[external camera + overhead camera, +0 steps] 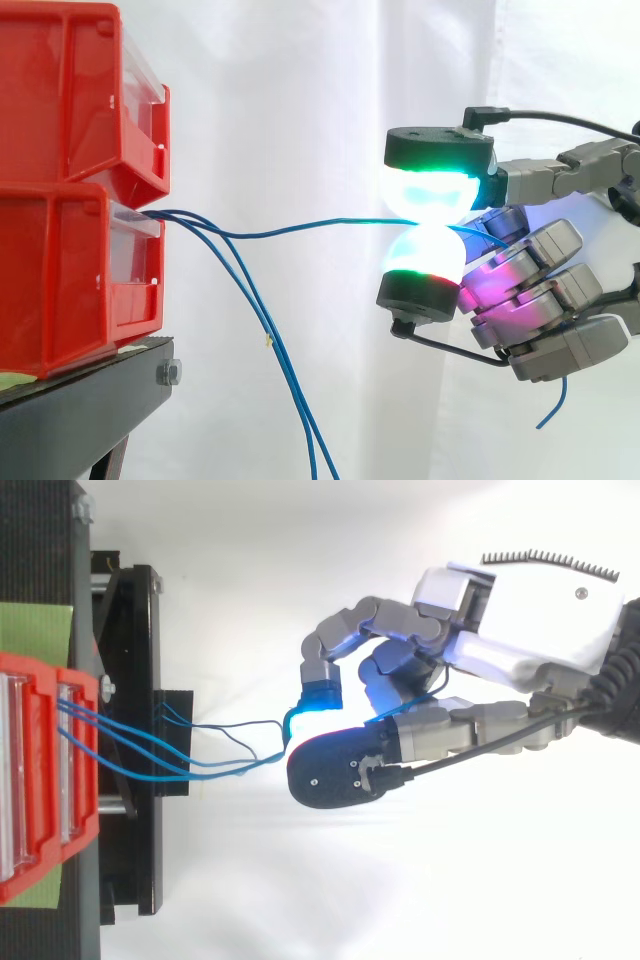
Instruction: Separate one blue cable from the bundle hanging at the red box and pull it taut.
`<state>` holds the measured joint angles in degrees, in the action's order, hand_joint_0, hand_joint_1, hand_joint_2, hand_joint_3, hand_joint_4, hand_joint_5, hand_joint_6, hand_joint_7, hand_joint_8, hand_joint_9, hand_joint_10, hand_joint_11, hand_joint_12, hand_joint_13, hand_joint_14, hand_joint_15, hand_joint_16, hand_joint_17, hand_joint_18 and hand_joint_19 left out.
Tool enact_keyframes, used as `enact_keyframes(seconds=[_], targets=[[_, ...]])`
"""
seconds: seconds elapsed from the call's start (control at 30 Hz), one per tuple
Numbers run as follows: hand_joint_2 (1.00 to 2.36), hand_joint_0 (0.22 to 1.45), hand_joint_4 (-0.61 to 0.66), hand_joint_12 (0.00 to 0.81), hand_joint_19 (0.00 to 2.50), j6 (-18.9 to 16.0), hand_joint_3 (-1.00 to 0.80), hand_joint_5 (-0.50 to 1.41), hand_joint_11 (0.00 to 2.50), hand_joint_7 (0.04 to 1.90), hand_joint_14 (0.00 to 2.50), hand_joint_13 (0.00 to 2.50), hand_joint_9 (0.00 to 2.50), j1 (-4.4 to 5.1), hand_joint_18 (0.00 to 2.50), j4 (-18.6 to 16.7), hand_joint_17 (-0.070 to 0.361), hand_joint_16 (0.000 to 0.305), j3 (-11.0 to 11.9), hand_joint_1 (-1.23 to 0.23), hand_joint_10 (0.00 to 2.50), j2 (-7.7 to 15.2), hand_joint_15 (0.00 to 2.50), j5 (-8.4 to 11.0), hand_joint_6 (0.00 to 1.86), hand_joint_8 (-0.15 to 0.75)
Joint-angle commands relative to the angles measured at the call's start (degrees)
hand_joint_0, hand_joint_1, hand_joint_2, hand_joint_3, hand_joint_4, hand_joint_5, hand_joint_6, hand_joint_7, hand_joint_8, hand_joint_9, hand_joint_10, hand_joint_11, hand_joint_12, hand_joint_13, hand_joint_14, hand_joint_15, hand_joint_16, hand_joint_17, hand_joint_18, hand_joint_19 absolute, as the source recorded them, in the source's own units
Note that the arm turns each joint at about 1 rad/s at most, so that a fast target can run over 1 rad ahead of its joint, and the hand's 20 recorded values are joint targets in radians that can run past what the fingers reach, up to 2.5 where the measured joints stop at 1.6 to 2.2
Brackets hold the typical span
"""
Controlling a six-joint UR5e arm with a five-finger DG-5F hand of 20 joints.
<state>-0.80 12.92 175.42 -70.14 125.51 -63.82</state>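
Several thin blue cables come out of the lower red box (70, 280) at the left. One blue cable (300, 229) runs nearly level to the right, with a slight sag, into my hand (540, 270). Two glowing fingertips (425, 185) pinch it, one from above and one from below. Its loose end hangs below the hand at the right. The other blue cables (280, 370) droop down from the box to the lower edge. From above, my hand (500, 630) reaches in from the right, and the held cable (240, 725) crosses the gap from the box (40, 780).
A second red bin (80, 95) is stacked on the lower one. Both stand on a black stand (90, 400) at the left. A white curtain hangs behind. Between the bins and my hand lies open space.
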Motion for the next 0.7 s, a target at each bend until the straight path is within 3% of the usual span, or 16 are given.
enact_keyframes(seconds=[0.0,0.67], targets=[[1.02,0.69,0.1,0.383,1.69,0.01,-0.15,-0.18,1.23,1.22,2.5,0.76,0.77,0.0,1.28,0.01,0.093,0.041,0.0,-0.71,2.5,0.0,1.34,0.01,0.95,0.353],[1.02,0.69,0.1,0.384,1.69,0.01,-0.15,-0.18,1.23,1.22,2.5,0.76,0.77,0.0,1.28,-0.08,0.092,0.041,0.0,-0.71,2.5,0.0,1.37,0.01,0.95,0.353]])
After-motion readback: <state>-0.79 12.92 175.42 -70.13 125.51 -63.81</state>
